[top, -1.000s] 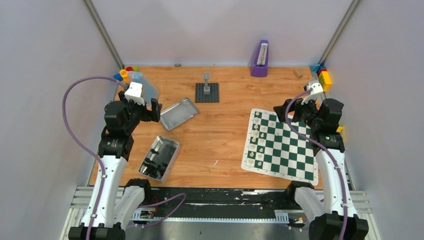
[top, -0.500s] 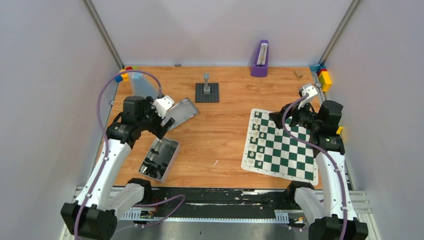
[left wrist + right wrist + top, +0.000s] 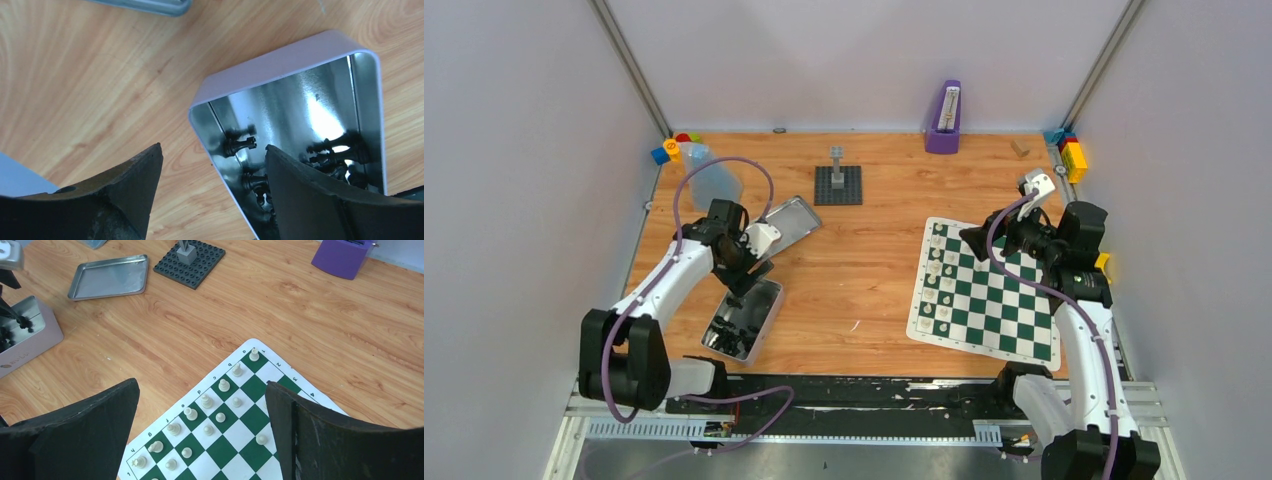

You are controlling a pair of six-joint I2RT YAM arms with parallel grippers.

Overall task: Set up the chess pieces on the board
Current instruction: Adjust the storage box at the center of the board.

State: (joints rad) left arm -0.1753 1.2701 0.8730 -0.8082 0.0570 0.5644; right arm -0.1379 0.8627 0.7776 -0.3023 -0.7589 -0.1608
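Note:
The green and white board (image 3: 1009, 310) lies at the right, with cream-white chess pieces (image 3: 941, 270) standing in its two left columns. My right gripper (image 3: 972, 240) hovers open above the board's far left corner; its wrist view shows the white pieces (image 3: 206, 401) on the board (image 3: 222, 450) between its empty fingers. Black chess pieces (image 3: 736, 330) lie heaped in an open silver tin (image 3: 769, 295) at the left. My left gripper (image 3: 754, 270) hangs open over the tin's far end. In the left wrist view, black pieces (image 3: 240, 145) lie inside the tin (image 3: 280, 60), with nothing between the jaws.
The tin's lid (image 3: 782, 227) lies behind the tin. A dark studded baseplate with a grey tower (image 3: 838, 185) stands at mid-back, a purple box (image 3: 944, 118) by the back wall. Coloured bricks (image 3: 1072, 155) sit in the back right corner, a translucent container (image 3: 709, 175) at the back left.
My left arm has swung from the back left down to the tin, its jaws a little narrower. My right gripper has shifted slightly left over the board's corner.

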